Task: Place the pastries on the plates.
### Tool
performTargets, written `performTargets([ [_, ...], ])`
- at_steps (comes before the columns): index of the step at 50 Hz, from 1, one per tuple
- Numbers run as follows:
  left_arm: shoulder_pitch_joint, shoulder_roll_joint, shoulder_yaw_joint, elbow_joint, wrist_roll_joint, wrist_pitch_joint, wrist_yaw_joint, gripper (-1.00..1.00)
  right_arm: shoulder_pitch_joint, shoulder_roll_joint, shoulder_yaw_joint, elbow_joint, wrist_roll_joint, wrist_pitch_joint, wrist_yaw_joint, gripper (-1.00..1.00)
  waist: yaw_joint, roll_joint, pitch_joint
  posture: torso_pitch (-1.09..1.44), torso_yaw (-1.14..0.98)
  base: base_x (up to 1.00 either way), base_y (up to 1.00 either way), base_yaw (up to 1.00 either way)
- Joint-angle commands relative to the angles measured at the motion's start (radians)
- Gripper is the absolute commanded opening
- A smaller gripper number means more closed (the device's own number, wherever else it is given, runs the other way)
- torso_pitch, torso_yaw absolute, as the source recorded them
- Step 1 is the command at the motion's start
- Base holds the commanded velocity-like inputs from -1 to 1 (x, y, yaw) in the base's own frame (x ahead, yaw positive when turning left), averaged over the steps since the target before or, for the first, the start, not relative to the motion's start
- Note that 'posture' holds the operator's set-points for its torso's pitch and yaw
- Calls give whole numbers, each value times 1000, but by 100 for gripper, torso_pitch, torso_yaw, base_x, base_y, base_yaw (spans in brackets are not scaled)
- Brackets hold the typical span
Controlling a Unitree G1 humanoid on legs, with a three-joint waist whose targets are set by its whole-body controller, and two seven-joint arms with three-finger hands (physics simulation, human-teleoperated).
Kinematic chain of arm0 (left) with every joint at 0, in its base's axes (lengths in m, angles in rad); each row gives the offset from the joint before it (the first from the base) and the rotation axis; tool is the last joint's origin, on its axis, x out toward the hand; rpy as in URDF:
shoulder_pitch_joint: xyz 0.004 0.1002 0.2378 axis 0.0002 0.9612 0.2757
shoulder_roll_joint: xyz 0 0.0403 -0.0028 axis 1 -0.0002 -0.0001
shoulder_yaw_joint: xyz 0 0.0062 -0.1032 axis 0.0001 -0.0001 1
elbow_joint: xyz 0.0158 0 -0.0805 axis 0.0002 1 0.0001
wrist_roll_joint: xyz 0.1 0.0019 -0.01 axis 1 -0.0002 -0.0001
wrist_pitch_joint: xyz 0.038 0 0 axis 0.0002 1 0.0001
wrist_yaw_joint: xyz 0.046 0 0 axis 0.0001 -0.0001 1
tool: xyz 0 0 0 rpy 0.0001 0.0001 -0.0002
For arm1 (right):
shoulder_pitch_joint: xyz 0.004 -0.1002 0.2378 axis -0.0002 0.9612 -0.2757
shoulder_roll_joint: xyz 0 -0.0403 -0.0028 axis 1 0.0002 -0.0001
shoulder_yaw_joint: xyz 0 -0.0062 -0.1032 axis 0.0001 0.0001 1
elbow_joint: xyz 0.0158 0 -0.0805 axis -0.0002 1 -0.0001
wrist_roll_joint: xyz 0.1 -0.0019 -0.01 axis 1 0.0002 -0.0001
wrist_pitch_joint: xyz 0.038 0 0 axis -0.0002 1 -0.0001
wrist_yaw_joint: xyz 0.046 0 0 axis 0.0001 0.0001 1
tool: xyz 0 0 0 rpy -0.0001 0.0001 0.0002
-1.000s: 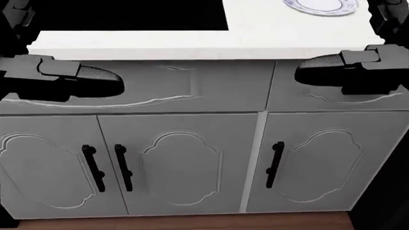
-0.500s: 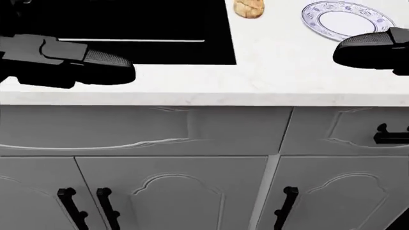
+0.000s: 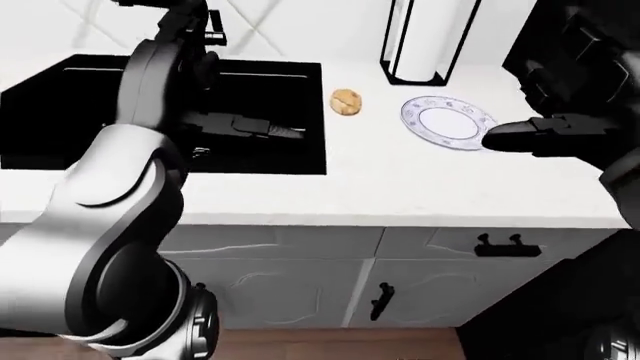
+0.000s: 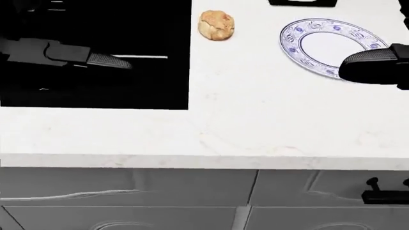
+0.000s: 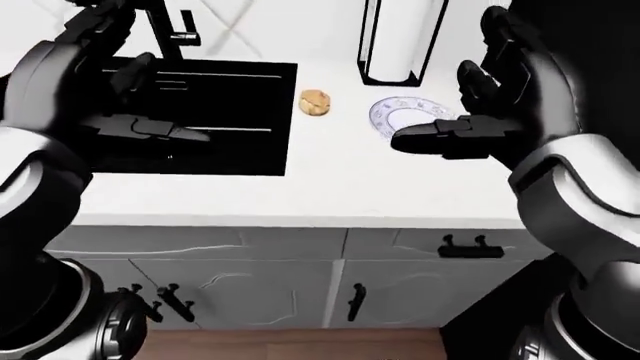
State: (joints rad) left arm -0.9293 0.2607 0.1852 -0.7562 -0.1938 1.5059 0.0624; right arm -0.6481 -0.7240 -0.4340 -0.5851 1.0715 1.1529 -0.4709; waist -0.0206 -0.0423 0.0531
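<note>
A golden-brown pastry (image 4: 216, 25) lies on the white counter (image 4: 243, 124), just right of the black sink (image 4: 96, 52). To its right sits a white plate with a blue patterned rim (image 4: 326, 44), bare. My left hand (image 5: 150, 129) hovers open over the sink, fingers stretched toward the right. My right hand (image 5: 470, 112) hangs open above the counter, its thumb (image 4: 374, 64) covering the plate's lower right rim in the head view. Neither hand touches the pastry or holds anything.
A paper-towel roll in a black stand (image 3: 425, 37) rises behind the plate. A black faucet (image 5: 165, 26) stands at the sink's upper edge. Grey cabinet doors and a drawer with black handles (image 3: 495, 247) run below the counter.
The camera has tilted up and moved closer: the cabinet doors slid down out of the head view, and the counter, pastry and plate came fully into sight. Both hands stay open.
</note>
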Motion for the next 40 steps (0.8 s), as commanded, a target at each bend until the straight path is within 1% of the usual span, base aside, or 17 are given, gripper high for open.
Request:
performTargets([
  [1,-32,10,-3,-13,-4,-49,-8,100,-39,-33,-37,-21,5,-47,-19,100,1,-20,-42,0,0,0,0,-100],
  [3,-30,12,-2,-14,-3,-49,-10,100,-35,-38,-31,-19,6,-57,-18,100,-2,-25,-48,0,0,0,0,-100],
  [8,-37,13,1,-13,-1,-47,-14,100,-41,-48,-21,-16,3,-62,-25,100,12,-19,1,0,0,0,-4,-32],
  [9,-37,13,2,-14,-1,-45,-14,100,-40,-49,-20,-14,2,-63,-23,100,16,-19,-3,0,0,0,-16,0],
  [10,-37,13,3,-18,-1,-42,-14,100,-38,-51,-19,-17,1,-64,-18,100,19,-7,-13,0,0,0,-47,0],
  [12,-43,14,5,-21,-1,-33,-14,100,-36,-52,-19,-15,-4,-66,-11,100,37,57,-20,0,0,0,-70,0],
  [13,-42,15,6,-16,-1,-39,-16,100,-37,-52,-21,-15,-1,-64,-12,100,23,58,-2,0,0,0,-80,0],
  [15,-54,15,7,-21,-1,-25,-14,100,-37,-54,-24,-16,2,-63,-11,100,37,67,-22,0,0,0,-84,0],
  [19,-57,16,7,-28,-1,-18,-16,100,-34,-58,-33,-21,14,-60,-18,100,39,81,-16,0,0,0,-88,0],
  [23,-62,14,4,-29,2,-13,-16,100,-37,-66,-34,-15,22,-62,-21,100,41,62,-17,0,0,0,-88,0],
  [28,-62,17,5,-24,4,-17,-21,100,-38,-70,-36,-8,33,-69,-30,100,51,2,-22,0,0,0,-75,0],
  [29,-62,18,6,-26,4,-17,-21,100,-38,-71,-35,-9,36,-70,-32,100,58,-53,-28,0,0,0,-34,0],
  [30,-62,18,6,-26,4,-17,-22,100,-39,-72,-36,-9,40,-69,-35,100,54,-134,-43,0,0,0,-34,0],
  [31,-61,19,7,-22,5,-21,-23,100,-39,-74,-35,-8,43,-70,-36,100,47,-91,-24,0,0,0,-35,0],
  [33,-65,23,7,-16,6,-24,-25,100,-39,-77,-30,-3,42,-75,-35,100,43,-73,-28,0,0,0,-23,0],
  [39,-71,35,19,-15,4,-17,-33,100,-46,-74,-15,-11,40,-74,-36,100,35,-46,10,0,0,0,0,0],
  [40,-67,35,20,-17,4,-20,-34,100,-49,-69,-18,-9,45,-75,-39,100,60,-43,-4,0,0,0,0,95],
])
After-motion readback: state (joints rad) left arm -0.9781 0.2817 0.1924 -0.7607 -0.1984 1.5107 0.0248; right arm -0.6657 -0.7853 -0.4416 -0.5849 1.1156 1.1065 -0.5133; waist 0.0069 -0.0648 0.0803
